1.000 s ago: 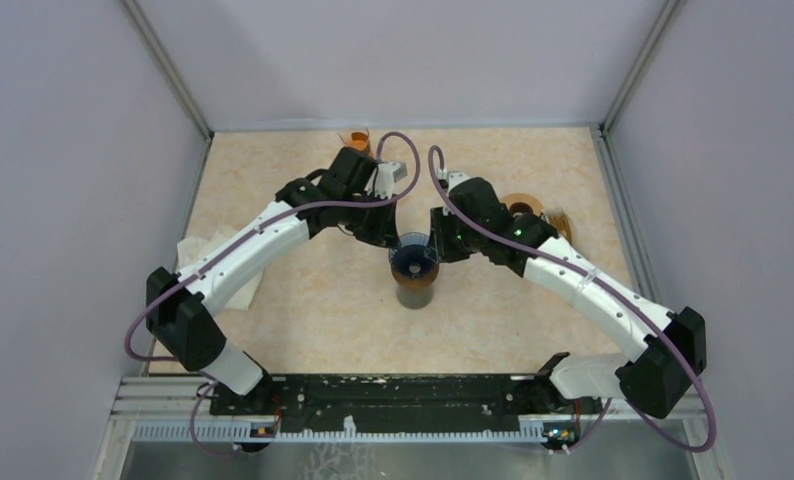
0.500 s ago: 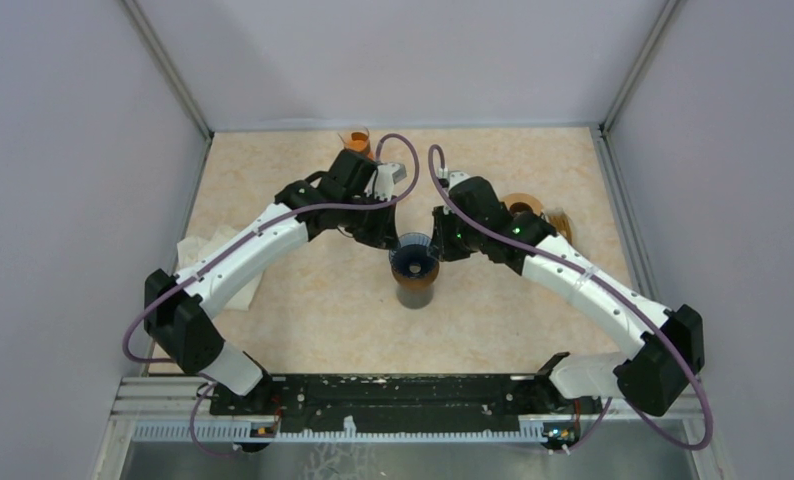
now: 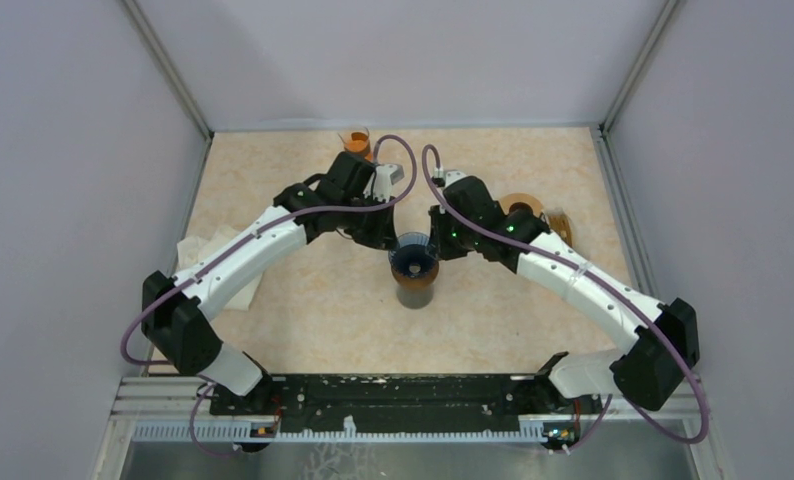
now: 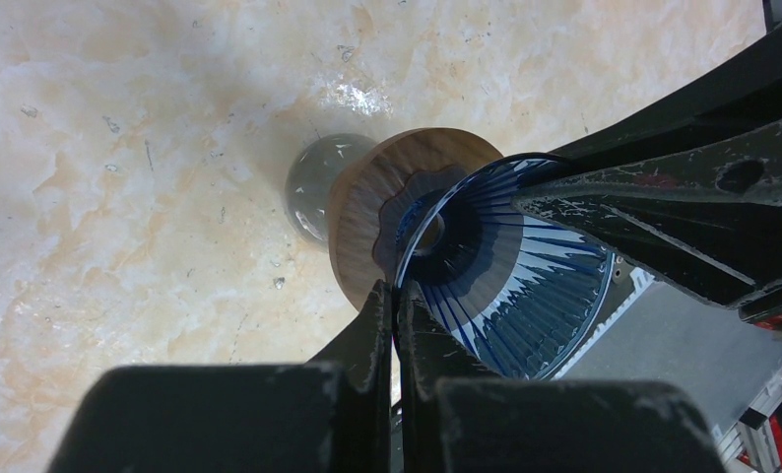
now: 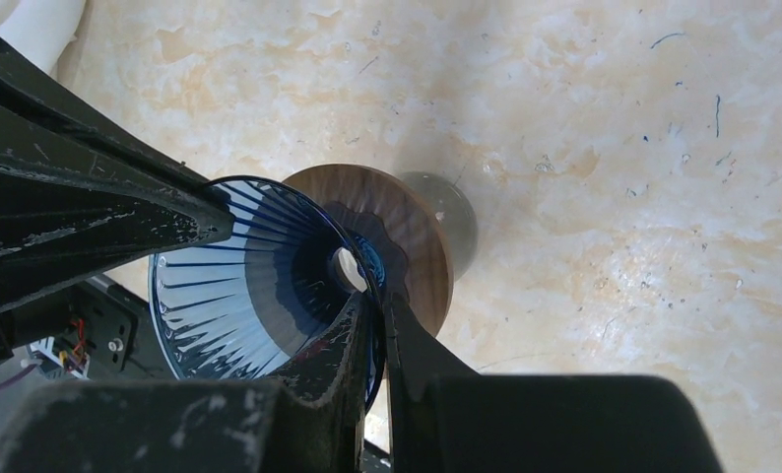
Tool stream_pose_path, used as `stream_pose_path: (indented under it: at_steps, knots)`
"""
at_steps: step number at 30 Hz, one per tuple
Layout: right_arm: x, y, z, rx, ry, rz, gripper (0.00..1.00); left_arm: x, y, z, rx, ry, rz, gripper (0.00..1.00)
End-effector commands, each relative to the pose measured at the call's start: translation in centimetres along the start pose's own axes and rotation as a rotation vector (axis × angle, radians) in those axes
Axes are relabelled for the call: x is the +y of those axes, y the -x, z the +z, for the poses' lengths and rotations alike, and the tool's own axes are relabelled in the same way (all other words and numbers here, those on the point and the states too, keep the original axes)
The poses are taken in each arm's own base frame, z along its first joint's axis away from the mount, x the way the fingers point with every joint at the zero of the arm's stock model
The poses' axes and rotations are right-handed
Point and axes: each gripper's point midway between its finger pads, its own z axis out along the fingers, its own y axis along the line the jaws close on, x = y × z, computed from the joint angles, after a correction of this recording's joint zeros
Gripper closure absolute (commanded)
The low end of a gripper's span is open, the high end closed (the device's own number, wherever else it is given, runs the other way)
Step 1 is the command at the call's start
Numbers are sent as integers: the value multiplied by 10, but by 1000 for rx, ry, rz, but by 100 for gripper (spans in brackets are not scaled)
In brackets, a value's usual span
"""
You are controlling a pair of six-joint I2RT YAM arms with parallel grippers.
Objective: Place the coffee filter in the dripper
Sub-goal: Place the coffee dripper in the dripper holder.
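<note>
Both pairs of jaws pinch the blue dripper (image 4: 525,286) by its rim, on opposite sides. The left gripper (image 4: 397,296) was already clamped, and the right gripper (image 5: 375,305) has just closed. The dripper looks empty. White paper (image 3: 189,252), likely the filter, lies well apart at the left edge of the table (image 3: 303,320), not yet fetched.

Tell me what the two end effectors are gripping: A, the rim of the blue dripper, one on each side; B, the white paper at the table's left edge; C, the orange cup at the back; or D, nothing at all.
A: the wrist views show the left end effector and the right end effector each pinching the rim of the blue dripper, from opposite sides.
</note>
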Motion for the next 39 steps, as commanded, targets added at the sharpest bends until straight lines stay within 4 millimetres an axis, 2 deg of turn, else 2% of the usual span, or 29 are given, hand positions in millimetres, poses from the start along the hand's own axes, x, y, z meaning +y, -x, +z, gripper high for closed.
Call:
stream_pose_path:
  at_steps: [1, 20, 27, 32, 39]
  knots:
    - [-5, -33, 14, 114, -37, -45, 100, 7, -28, 9, 89, 33, 12, 100]
    - [-16, -54, 25, 150, -98, -63, 100, 8, -56, 23, 154, 49, 1, 100]
    - [-8, -42, 19, 117, -75, -66, 100, 10, -62, 21, 158, 59, -6, 100]
    - [1, -27, 12, 84, -53, -68, 100, 7, -55, 19, 135, 54, -1, 100]
    - [9, -10, 2, 18, -31, -50, 95, 1, -38, 17, 93, 43, 16, 98]
